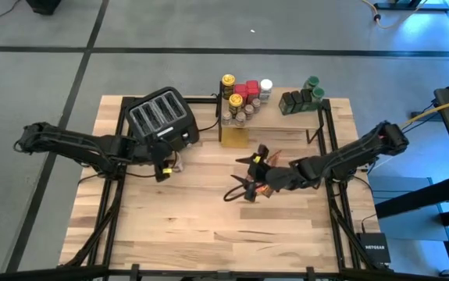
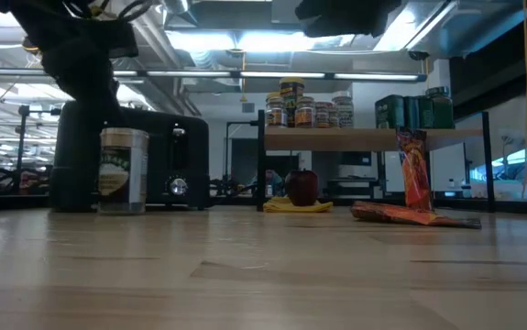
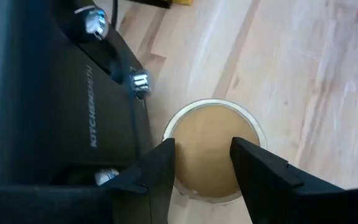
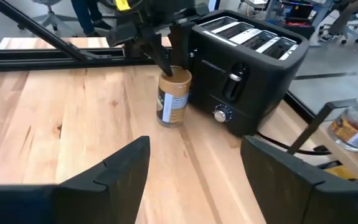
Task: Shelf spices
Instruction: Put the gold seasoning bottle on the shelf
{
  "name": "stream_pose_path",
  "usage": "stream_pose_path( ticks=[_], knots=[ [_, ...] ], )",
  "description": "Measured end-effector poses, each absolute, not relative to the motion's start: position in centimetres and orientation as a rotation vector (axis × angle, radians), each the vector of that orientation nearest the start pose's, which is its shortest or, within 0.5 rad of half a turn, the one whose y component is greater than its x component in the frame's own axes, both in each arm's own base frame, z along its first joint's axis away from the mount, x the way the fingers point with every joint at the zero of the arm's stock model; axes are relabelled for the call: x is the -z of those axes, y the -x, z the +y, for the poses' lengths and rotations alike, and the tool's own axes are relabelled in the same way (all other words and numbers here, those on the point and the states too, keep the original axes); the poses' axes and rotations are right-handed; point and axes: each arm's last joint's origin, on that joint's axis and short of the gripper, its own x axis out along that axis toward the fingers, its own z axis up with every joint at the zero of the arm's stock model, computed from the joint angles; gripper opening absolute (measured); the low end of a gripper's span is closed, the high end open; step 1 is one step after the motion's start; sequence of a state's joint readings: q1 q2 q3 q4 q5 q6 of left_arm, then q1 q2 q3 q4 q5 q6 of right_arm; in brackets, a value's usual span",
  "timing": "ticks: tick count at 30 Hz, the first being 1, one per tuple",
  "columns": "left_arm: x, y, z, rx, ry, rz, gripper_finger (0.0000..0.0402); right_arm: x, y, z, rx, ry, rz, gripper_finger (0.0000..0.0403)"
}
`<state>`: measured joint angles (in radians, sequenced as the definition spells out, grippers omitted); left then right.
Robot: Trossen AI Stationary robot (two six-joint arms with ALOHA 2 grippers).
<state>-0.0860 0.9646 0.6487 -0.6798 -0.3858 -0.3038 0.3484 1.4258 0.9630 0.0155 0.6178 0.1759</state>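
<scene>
One tan-lidded spice jar point(image 3: 211, 148) stands upright beside the toaster point(image 1: 162, 117); the left hand point(image 3: 200, 163), spread, straddles its lid from above, the shelf point(image 1: 275, 119) well apart.

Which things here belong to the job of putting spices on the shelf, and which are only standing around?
Belong to the job:
- tan-lidded jar under the left gripper
- jars on the shelf

Only standing around:
- black toaster
- red apple
- yellow cloth
- foil packets on the table
</scene>
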Motion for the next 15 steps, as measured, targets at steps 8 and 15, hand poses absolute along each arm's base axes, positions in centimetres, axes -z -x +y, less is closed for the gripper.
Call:
stream_pose_path(
  ticks=[8,15],
  knots=[
    [-22.7,-18.3,-1.1,-0.292,0.106,0.826,0.0153,-25.6,-31.0,9.5,0.292,0.028,0.367,0.0257],
    [-23.7,-18.6,-2.3,-0.152,0.056,0.815,0.0153,-24.6,-32.0,9.9,0.272,0.019,0.354,0.0257]
  ],
)
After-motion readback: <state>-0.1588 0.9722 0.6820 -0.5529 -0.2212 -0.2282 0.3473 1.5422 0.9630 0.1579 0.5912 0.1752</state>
